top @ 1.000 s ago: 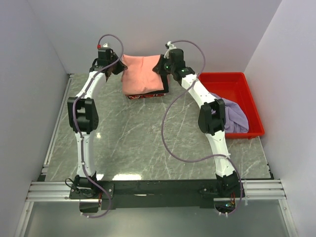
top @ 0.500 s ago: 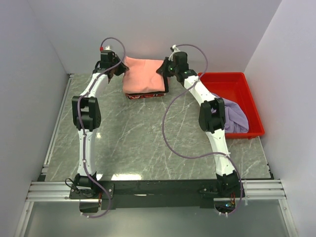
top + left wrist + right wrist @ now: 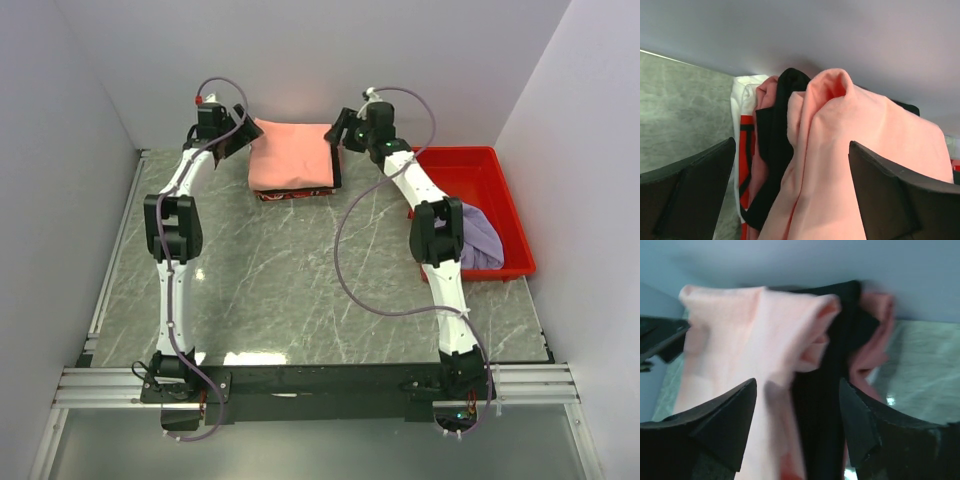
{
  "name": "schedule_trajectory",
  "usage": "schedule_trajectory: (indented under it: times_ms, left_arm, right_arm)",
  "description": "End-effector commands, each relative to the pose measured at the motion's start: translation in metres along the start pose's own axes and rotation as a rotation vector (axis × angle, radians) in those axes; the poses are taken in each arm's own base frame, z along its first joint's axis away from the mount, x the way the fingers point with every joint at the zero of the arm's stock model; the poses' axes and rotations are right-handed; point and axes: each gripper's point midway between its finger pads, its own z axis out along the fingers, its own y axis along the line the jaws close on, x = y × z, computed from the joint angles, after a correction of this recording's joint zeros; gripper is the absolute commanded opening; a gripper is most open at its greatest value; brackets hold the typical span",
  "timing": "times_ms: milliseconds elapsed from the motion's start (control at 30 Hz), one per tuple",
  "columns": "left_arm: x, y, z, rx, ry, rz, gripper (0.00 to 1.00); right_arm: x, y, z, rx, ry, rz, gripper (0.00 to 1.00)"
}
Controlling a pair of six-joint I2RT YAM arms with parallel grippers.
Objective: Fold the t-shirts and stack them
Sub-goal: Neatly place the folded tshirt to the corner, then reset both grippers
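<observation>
A folded salmon-pink t-shirt (image 3: 290, 155) lies on top of a stack at the back of the table. Under it a black t-shirt (image 3: 337, 168) shows at the right edge, with a red-and-white garment (image 3: 290, 194) lowest. My left gripper (image 3: 234, 134) stands open at the stack's left corner; the pink t-shirt (image 3: 855, 150) and black t-shirt (image 3: 774, 135) lie ahead between its spread fingers (image 3: 700, 185). My right gripper (image 3: 340, 130) is open at the right corner, facing the pink t-shirt (image 3: 735, 335) and black t-shirt (image 3: 832, 360). A lavender t-shirt (image 3: 478, 236) lies crumpled in the tray.
A red plastic tray (image 3: 470, 165) stands at the right side of the marble table (image 3: 270, 280), against the right wall. The back wall runs just behind the stack. A metal rail borders the table's left edge.
Both grippers have opened and let go of the salmon-pink t-shirt, which now rests flat on the stack. The right gripper has drawn slightly outward from the stack's corner.
</observation>
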Motion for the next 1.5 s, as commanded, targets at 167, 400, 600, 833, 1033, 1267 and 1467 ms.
schedule_trajectory:
  times_ms: [167, 400, 600, 833, 1033, 1267, 1467]
  left_arm:
    - [-0.086, -0.069, -0.085, 0.058, -0.183, 0.084, 0.99]
    - [-0.078, -0.091, -0.162, 0.054, -0.133, 0.056, 1.00]
    - [-0.013, -0.065, -0.244, -0.053, -0.132, -0.010, 0.99]
    - [0.074, -0.018, -0.335, -0.162, -0.198, -0.059, 0.99]
    - [0.117, 0.023, -0.392, -0.201, -0.255, -0.150, 1.00]
    - [0.141, 0.056, -0.413, -0.214, -0.338, -0.270, 0.99]
    - [0.145, 0.066, -0.411, -0.261, -0.338, -0.285, 1.00]
  right_arm:
    - [-0.060, 0.024, -0.054, -0.003, -0.084, -0.055, 0.81]
    - [-0.036, 0.033, -0.107, 0.043, 0.022, -0.050, 0.85]
    - [0.002, 0.035, -0.186, 0.062, -0.047, -0.024, 0.87]
    - [0.050, 0.015, -0.283, 0.188, -0.149, -0.006, 0.88]
    - [0.108, -0.006, -0.335, 0.226, -0.168, 0.019, 0.89]
    - [0.143, -0.022, -0.361, 0.255, -0.176, 0.029, 0.90]
    - [0.156, -0.037, -0.369, 0.317, -0.173, 0.027, 0.91]
